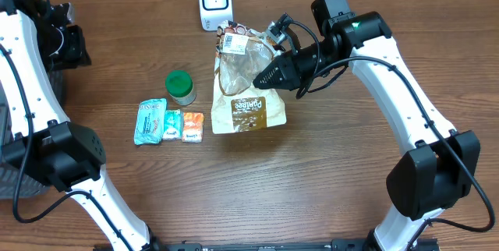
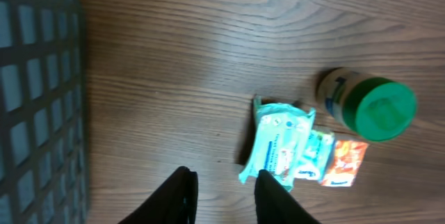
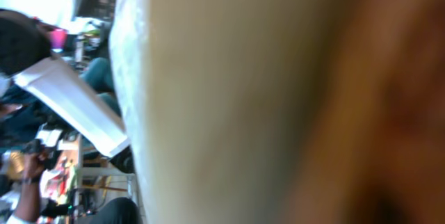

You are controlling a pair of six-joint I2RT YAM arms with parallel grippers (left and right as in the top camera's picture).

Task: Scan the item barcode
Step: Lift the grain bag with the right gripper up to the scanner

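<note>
snack bag (image 1: 248,99) is hanging just in front of the white scanner (image 1: 214,1), the right gripper (image 1: 263,78) pinching its clear middle. the presenting step seems to be going on. next, its white label (image 1: 232,43) is needing a turn toward the scanner's face. the left gripper (image 2: 224,197) is hovering spread and empty over the table (image 2: 208,57).

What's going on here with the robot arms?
The right gripper is shut on a clear and brown bag. The bag's top end, with a white label, lies close to the white scanner at the back of the table. The left gripper is open and holds nothing. It hangs over the table near a teal packet and a green-lidded jar.
</note>
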